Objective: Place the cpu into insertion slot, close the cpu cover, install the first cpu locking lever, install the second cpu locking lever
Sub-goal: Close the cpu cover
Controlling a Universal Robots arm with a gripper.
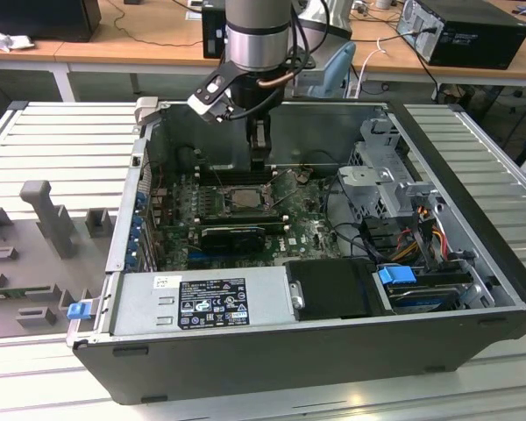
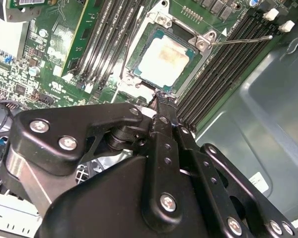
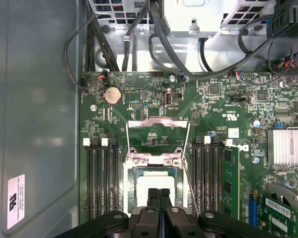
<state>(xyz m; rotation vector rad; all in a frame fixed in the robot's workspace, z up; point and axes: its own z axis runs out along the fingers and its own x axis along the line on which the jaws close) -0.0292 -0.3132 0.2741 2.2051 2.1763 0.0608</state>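
- Inside an open black sheet-metal computer case [image 1: 351,351] on a ribbed grey metal table [image 1: 61,140], in the exterior view, a black gripper [image 1: 259,165] on a silvery round arm [image 1: 256,35] is seen hanging just above the square black insertion slot [image 1: 243,198] of the green motherboard [image 1: 307,232].
- In the second wrist view, the matte black, bolted fingers [image 2: 161,134] are seen pressed together with nothing between them, their tip near the slot's edge. The flat, pale tan-silver square cpu [image 2: 165,59] is seated in the slot, and a thin steel wire lever [image 2: 243,39] is stretched across long black memory slots [image 2: 223,64].
- In the first wrist view, the thin silvery windowed cpu cover [image 3: 158,122] is seen standing open, tilted up off the slot.
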